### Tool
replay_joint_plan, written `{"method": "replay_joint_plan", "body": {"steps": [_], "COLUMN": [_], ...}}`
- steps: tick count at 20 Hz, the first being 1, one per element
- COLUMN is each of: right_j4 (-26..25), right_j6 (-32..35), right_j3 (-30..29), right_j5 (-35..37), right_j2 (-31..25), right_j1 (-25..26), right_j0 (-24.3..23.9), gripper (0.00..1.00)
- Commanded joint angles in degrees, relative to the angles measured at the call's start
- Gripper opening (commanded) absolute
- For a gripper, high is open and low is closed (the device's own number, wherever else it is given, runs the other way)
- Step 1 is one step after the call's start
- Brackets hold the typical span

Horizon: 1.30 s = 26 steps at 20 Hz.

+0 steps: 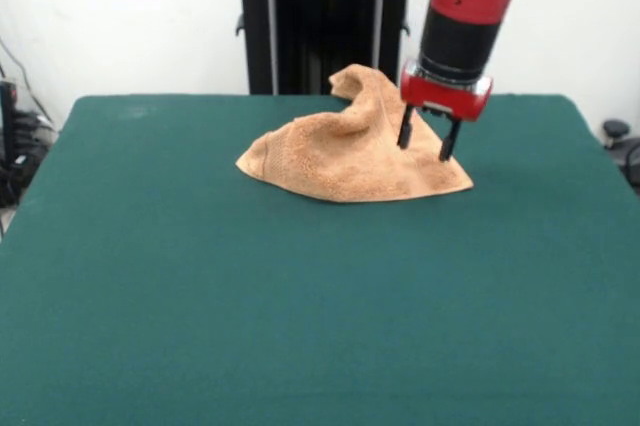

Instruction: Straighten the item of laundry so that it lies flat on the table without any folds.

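Note:
The orange-tan terry towel (350,151) lies crumpled on the dark green table (300,296), past the middle toward the far side. It is bunched into a rough triangle, with a raised peak at its far top and folds running down to the flat near edge. My gripper (426,147) comes down from the red and black arm at the towel's right part. Its two black fingers (405,132) stand apart, open, with tips just above or touching the cloth near the right corner. Nothing is held.
The robot's black pedestal (320,31) stands behind the table's far edge. A white wall is behind it. Cables and dark gear show at the left edge (15,146) and a small dark object at the right edge (618,136).

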<state>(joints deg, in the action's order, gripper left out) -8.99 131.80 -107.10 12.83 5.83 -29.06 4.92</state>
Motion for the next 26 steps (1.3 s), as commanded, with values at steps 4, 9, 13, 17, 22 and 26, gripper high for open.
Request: {"method": "replay_joint_plan", "body": {"steps": [4, 9, 13, 17, 22, 26], "right_j4": [-3.1, -6.0, -5.7, -3.5, -0.2, 1.2], "right_j6": [3.6, 2.6, 3.7, 5.1, 6.2, 6.5], "right_j3": [3.9, 4.4, 11.1, 16.2, 22.0, 23.1], "right_j5": [-13.2, -17.4, -20.7, -23.4, -23.7, -20.9], "right_j2": [-4.8, -4.7, -4.2, -4.4, -5.8, -6.8], "right_j1": [12.3, 16.3, 24.5, 29.7, 33.0, 32.5], "right_j0": [-5.2, -8.1, -8.1, -7.5, -6.7, -7.0], "gripper": [1.0, 1.0, 1.0, 1.0, 1.0, 1.0]}}
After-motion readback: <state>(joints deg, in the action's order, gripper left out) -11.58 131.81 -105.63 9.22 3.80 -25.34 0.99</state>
